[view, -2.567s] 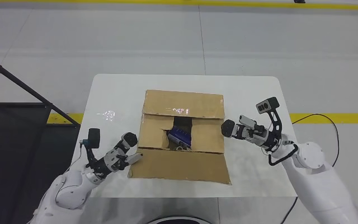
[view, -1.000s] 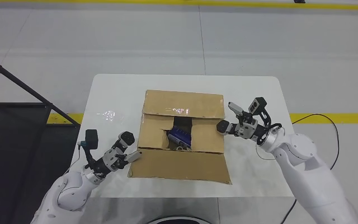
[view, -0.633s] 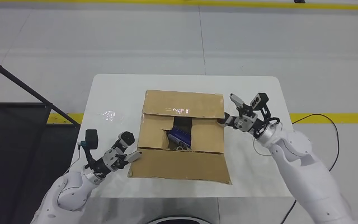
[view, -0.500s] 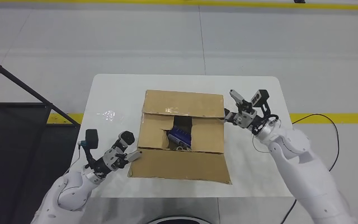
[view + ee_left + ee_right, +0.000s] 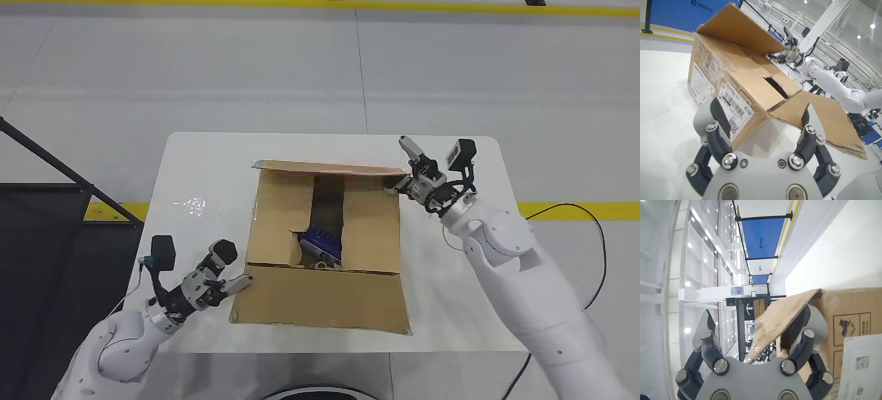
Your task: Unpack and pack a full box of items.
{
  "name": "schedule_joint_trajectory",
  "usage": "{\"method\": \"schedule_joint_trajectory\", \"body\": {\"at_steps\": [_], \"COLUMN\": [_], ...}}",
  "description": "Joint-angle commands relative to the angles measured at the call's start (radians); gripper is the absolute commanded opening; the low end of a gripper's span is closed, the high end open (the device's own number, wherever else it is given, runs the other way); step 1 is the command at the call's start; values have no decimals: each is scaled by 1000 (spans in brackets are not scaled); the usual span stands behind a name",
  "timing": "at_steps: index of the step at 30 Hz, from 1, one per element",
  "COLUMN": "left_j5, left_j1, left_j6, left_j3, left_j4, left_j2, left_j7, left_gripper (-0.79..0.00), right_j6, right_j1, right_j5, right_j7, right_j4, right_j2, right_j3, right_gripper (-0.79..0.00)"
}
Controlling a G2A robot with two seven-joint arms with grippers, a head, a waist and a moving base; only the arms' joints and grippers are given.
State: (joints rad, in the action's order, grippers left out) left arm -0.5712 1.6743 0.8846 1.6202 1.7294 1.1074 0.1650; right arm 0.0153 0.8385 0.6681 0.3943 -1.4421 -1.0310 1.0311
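Observation:
A cardboard box (image 5: 325,235) stands mid-table. Its far flap (image 5: 320,168) stands nearly upright and its near flap (image 5: 320,297) lies folded outward toward the table's front. Two side flaps partly cover the top, and a blue item (image 5: 322,243) shows through the gap between them. My right gripper (image 5: 410,175) is open at the box's far right corner, with the far flap's corner (image 5: 780,315) between its fingers and one finger (image 5: 808,317) under it. My left gripper (image 5: 232,283) is open just off the box's near left corner (image 5: 761,113), holding nothing.
The white table (image 5: 450,300) has bare strips to the left and right of the box. A black frame (image 5: 40,230) stands beside the table's left edge. The near flap reaches almost to the front edge.
My right gripper moved from the box's right side to its far right corner and raised the far flap from flat to nearly upright. The left arm barely moved.

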Motion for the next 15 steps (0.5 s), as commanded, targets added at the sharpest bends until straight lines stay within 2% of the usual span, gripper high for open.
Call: {"method": "schedule_joint_trajectory", "body": {"at_steps": [1,15], "left_j5": [-12,-51], "left_j1": [3,1], "left_j6": [1,6], "left_j3": [3,-14], "left_j4": [-1,-13], "left_j2": [-1,-2], "left_j7": [-4,-38], "left_gripper": [0,0], "right_j6": [-13,-87], "right_j1": [-13,-132], "right_j5": [-8,-107], "right_j7": [-24,-153], "right_j4": [13,152], "right_j2": [-8,-77], "right_j3": [-9,-96], "right_gripper": [0,0]}}
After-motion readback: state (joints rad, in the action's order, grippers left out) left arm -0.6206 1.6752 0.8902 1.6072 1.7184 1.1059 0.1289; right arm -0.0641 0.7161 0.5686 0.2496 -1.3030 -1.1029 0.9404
